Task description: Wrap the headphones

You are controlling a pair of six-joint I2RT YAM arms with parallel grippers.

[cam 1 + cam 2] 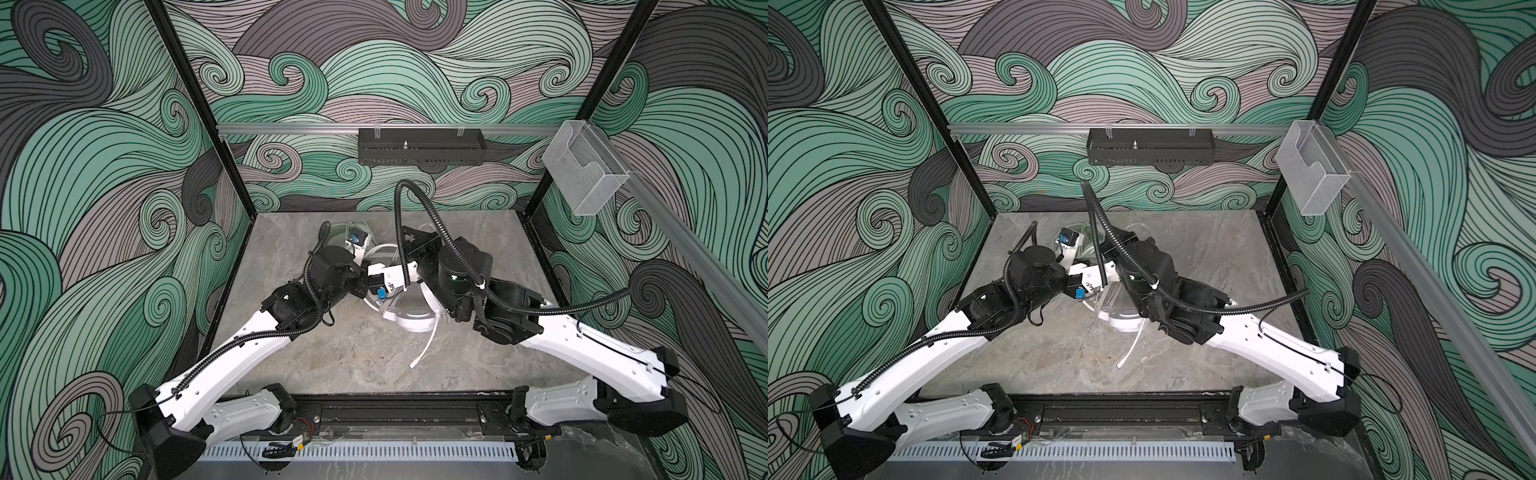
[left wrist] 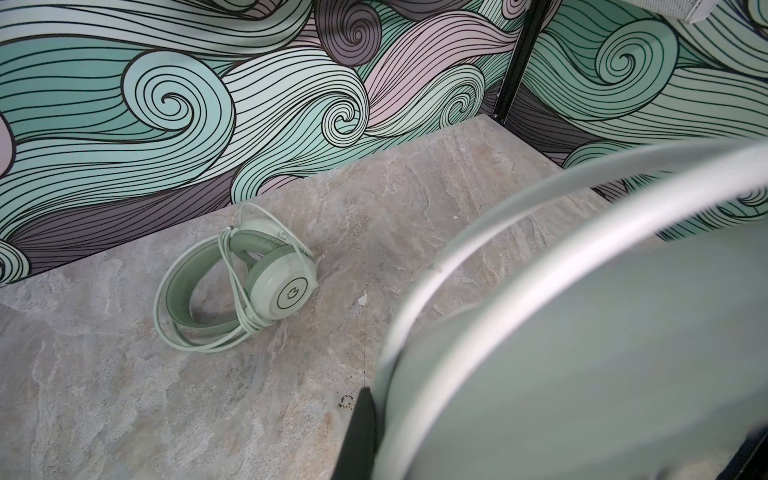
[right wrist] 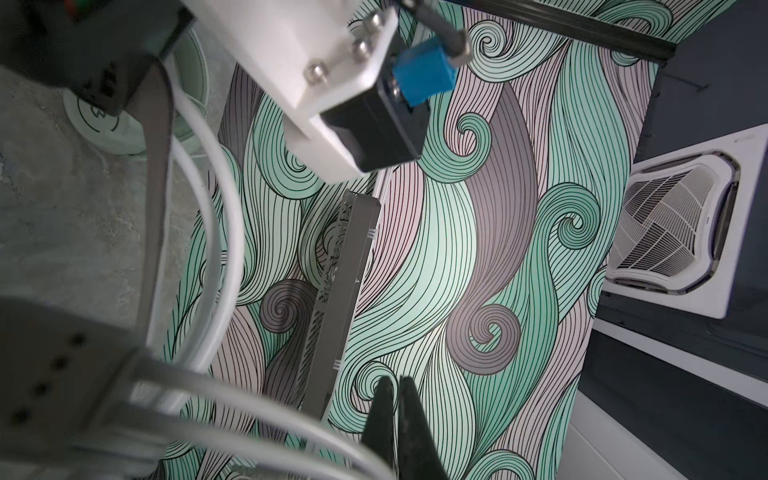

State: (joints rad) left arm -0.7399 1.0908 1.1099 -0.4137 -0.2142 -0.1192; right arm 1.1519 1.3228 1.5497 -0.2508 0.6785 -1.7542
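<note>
Swirl-patterned walls [image 1: 83, 187] ring a grey desk [image 1: 353, 365]. Back left, the mint headset [image 2: 249, 286] lies cable-bound, seemingly done. Mid-desk, left tool [image 2: 362, 419] and right tool [image 3: 397, 411], both closed, flank the white headset [image 1: 409, 320]; what they pinch is unclear. Its cable [image 1: 424, 345] trails loose, likely needing a winding pass next.
</note>
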